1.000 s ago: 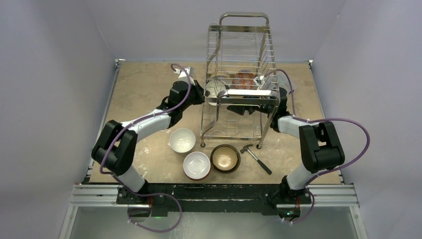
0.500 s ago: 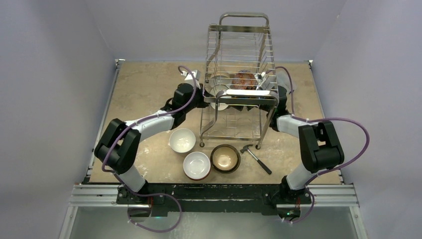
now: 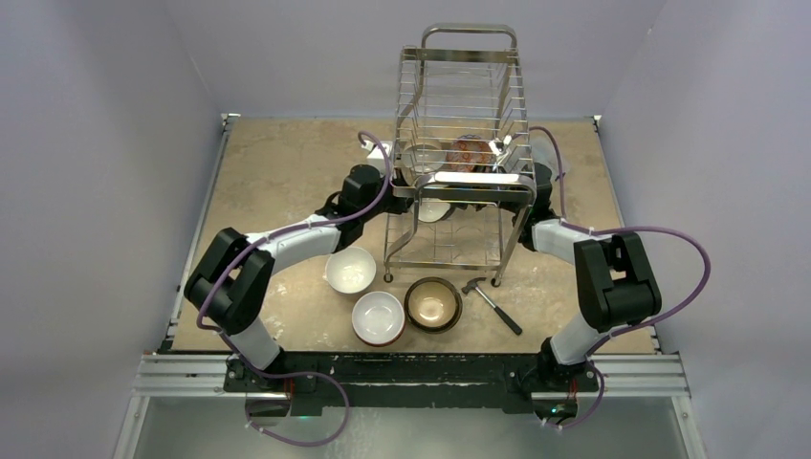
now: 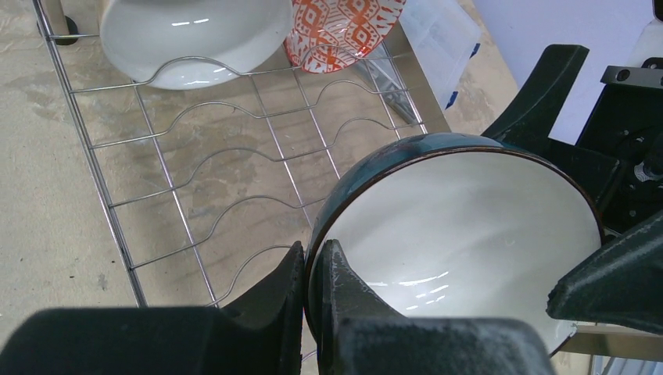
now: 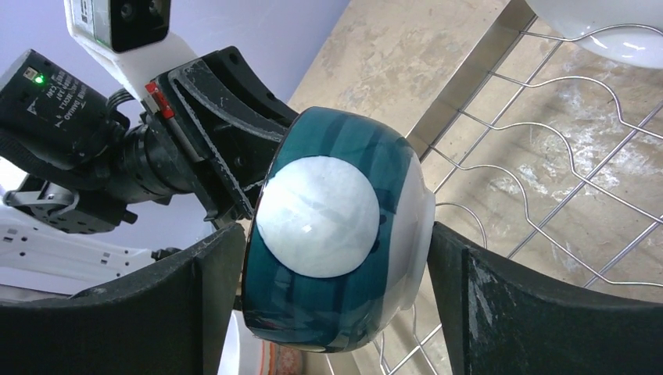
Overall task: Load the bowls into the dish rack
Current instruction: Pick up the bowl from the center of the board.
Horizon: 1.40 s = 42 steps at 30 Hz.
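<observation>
The left claw (image 4: 313, 264) is pinching the rim of the teal bowl (image 4: 469, 226), jaws pressed onto it. The right claw (image 5: 335, 238) is standing spread wide, flanking that bowl; pad contact cannot be told. Both arms are reaching from opposite sides into the lower tier of the dish rack (image 3: 459, 96). The bowl is hanging tilted on edge above the wires, white inside facing the left claw.

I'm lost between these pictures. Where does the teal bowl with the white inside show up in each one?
Top external: teal bowl at centre, under the dish rack's upper tier.
Left wrist: lower right, rim pinched by the left claw.
Right wrist: centre, outer side to camera, between the right claw's fingers.
Shared landmark: the rack's wavy wire shelf.
</observation>
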Tool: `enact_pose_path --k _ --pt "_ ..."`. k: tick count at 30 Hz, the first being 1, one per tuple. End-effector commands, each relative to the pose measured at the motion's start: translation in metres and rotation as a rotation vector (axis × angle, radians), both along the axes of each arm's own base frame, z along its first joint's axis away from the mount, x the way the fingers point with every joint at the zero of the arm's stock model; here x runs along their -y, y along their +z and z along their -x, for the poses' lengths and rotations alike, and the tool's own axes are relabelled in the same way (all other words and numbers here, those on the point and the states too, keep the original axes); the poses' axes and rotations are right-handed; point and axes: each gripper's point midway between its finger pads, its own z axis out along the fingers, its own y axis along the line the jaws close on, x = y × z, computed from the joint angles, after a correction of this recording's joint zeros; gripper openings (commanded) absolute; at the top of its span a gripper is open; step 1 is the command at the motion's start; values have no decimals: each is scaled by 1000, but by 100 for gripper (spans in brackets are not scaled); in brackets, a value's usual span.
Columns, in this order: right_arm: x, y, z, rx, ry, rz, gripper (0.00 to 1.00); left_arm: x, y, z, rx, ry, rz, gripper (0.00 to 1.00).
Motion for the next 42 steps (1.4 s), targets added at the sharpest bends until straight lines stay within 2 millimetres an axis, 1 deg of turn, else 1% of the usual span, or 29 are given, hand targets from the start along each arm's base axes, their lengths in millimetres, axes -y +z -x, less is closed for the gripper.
enact_pose_path --k 1,2,3,5,7,8,9,10,13,16,18,19,21,23,24,26,27,30,33,35,37,42 --pt "-14 35 20 75 122 -60 82 1 53 -17 152 28 65 0" --pt "-14 36 23 75 135 -66 76 1 52 -18 151 34 61 0" --pt "-15 37 25 78 150 -67 68 1 52 -18 152 34 60 0" --pt "-15 39 28 81 160 -62 48 0 51 -18 153 36 53 0" --pt "-14 38 27 88 150 -36 29 0 50 -19 152 37 50 0" --pt "-13 36 25 89 141 -13 18 0 52 -19 155 38 51 0" --pt "-11 34 22 94 128 11 3 0 52 -19 155 35 51 0" --pt "-10 32 20 100 118 37 0 0 54 -19 157 35 52 0" --pt "-6 29 14 124 80 91 0 -1 56 -19 165 37 47 0" --pt "-1 26 6 143 33 138 0 -1 60 -18 177 32 45 10" --pt "2 26 -1 163 -2 169 0 1 63 -16 184 12 47 21" --pt "4 24 -3 177 -9 184 0 1 65 -16 189 7 48 24" --pt "6 23 -4 201 -20 205 0 3 68 -14 194 -4 50 36" --pt "12 24 -9 236 -65 235 0 3 69 -12 201 -15 49 41" --pt "15 23 -12 251 -92 250 0 4 71 -11 206 -22 48 42" --pt "21 25 -15 291 -135 267 0 4 73 -10 211 -28 47 48" --pt "24 27 -18 321 -161 278 0 4 73 -10 213 -31 47 49" --pt "36 28 -26 365 -241 324 0 4 75 -8 214 -36 47 57" --pt "47 31 -31 420 -302 372 0 1 75 -7 210 -29 37 66" --pt "53 32 -34 455 -331 395 0 -2 73 -9 200 -12 17 72" --pt "59 33 -36 487 -349 411 0 -8 68 -12 183 19 -14 77" --pt "71 34 -38 524 -371 402 0 -19 56 -19 140 77 -84 80"
